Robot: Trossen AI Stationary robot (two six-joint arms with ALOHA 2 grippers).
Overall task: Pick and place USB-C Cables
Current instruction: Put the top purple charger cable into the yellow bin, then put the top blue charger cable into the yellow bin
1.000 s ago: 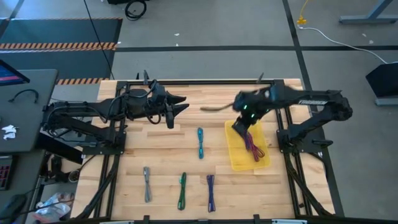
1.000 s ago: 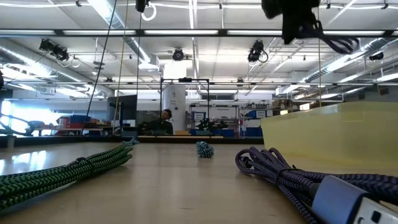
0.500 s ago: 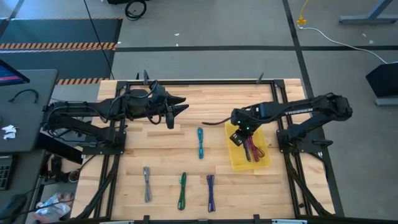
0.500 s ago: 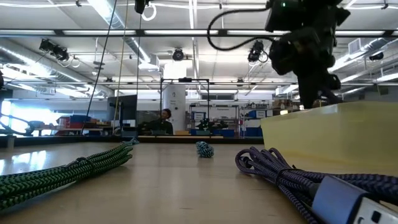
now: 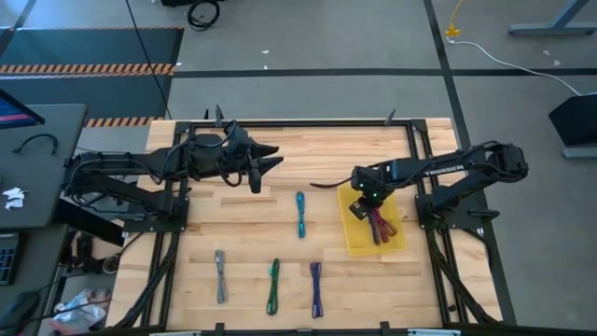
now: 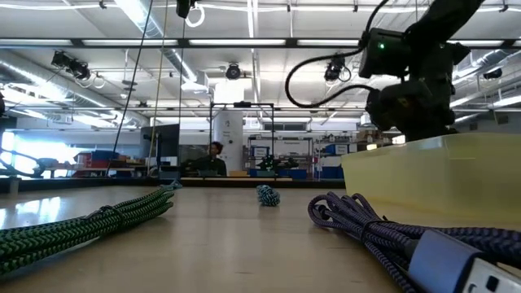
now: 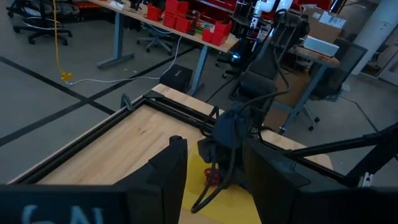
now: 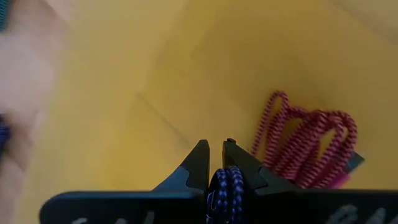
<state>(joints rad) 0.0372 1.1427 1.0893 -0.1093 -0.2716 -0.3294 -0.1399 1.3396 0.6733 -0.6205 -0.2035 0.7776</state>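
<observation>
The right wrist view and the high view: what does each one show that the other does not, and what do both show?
Only the right wrist view shows the right tool shut on a purple cable, held over the tray's inside.

Only the high view shows the four cables lying on the wooden table: the teal cable, grey cable, green cable and a second purple cable. It also shows the left tool waiting open near the far edge.

Both show the yellow tray and the maroon-red cable inside it.
</observation>
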